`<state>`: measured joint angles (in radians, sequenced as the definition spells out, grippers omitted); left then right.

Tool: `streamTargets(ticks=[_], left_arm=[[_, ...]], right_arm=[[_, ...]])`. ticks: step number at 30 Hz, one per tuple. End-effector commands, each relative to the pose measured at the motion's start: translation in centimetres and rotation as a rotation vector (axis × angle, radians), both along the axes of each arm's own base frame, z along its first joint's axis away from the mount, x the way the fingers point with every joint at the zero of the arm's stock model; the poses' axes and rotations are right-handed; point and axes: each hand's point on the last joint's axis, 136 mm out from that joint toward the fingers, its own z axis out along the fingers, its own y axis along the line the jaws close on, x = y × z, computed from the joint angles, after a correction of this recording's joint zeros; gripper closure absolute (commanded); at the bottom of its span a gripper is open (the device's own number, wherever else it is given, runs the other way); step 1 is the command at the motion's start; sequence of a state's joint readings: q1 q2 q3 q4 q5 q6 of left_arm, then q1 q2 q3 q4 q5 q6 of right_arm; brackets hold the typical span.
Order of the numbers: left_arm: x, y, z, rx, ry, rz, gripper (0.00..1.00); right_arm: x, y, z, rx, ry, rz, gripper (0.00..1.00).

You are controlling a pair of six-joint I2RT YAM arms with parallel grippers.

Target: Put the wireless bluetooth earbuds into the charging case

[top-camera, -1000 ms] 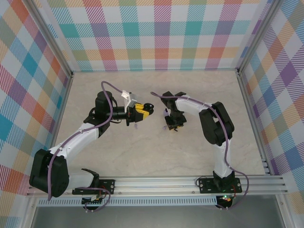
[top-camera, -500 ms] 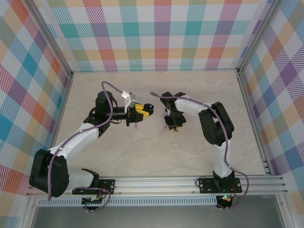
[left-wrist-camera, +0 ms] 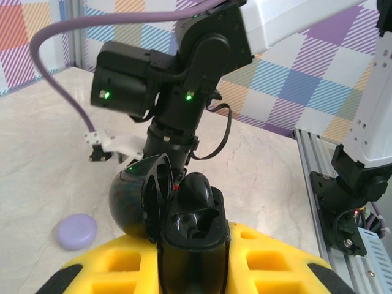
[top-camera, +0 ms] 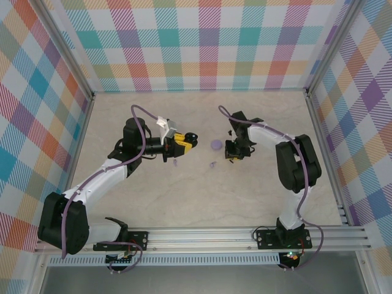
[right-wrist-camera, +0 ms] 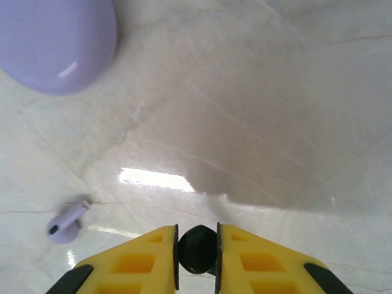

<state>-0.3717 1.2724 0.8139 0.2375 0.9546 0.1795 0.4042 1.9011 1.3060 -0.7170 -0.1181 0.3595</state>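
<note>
No writing, brand mark, label or number can be read anywhere, neither on the open black charging case (left-wrist-camera: pixel 191 239) nor on the marbled tabletop (top-camera: pixel 184 196)
</note>
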Motion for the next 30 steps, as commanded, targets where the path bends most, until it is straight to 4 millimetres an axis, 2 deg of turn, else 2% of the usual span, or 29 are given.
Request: streamTargets(ticks=[1,5,11,16,20,30], left_arm=[[0.4,-0.1,0.6,-0.006,-0.021,0.021,0.86],[1.5,0.1,-0.2,0.006,0.005,0.073,0.86],[3.5,0.2,-1.9,-0.040,0.063,0.172,0.87],[4.6,0.1,-2.9,-0.095,0.092,0.231,0.87],[4.7,-0.5,-3.5,-0.112,0.100,0.232,0.87],[5.2,-1.3,-3.5,-0.120,0.071,0.227,0.87]], right_arm=[[0.3,1.2,1.5,0.135,-0.014,-0.026,0.79],[0.3,1.4,2.1,0.211,-0.020,-0.040,0.79],[0.7,2.8,4.9,0.363,-0.073,-0.037,0.79],[1.1,4.6,8.5,0.506,-0.125,-0.009,0.79],[1.3,5.8,11.8,0.608,-0.171,0.015,0.79],[0.8,7.3,20.9,0.804,-0.296,0.087,0.79]])
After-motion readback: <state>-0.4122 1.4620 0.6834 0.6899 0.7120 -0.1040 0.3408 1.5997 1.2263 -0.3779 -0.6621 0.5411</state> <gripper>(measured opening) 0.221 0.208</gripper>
